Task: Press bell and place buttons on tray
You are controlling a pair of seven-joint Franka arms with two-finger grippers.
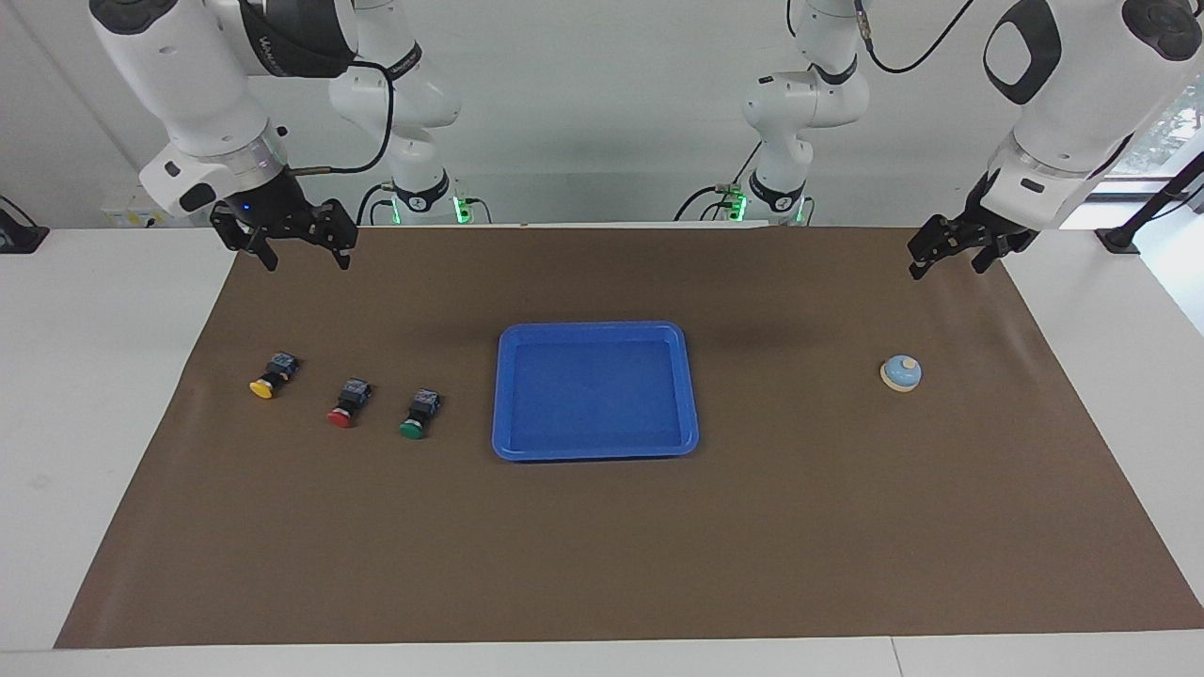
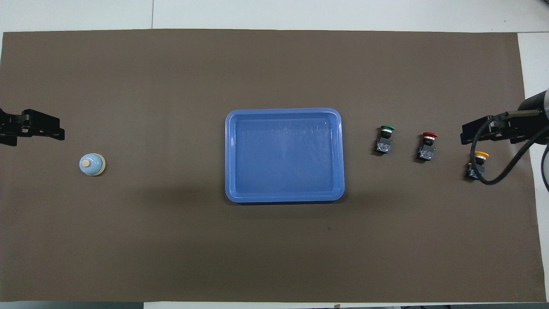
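The blue tray (image 1: 595,328) (image 2: 283,112) lies empty in the middle of the brown mat. Three buttons lie on their sides in a row toward the right arm's end: green (image 1: 419,416) (image 2: 384,139) closest to the tray, then red (image 1: 347,404) (image 2: 427,146), then yellow (image 1: 266,376) (image 2: 477,165). The light-blue bell (image 1: 901,373) (image 2: 92,164) stands alone toward the left arm's end. My right gripper (image 1: 308,259) (image 2: 472,133) hangs open and empty over the mat's end by the yellow button. My left gripper (image 1: 945,268) (image 2: 51,128) hangs open and empty over the mat's end by the bell.
A brown mat (image 1: 602,545) covers most of the white table. A black cable (image 2: 497,171) loops down from the right arm above the yellow button in the overhead view.
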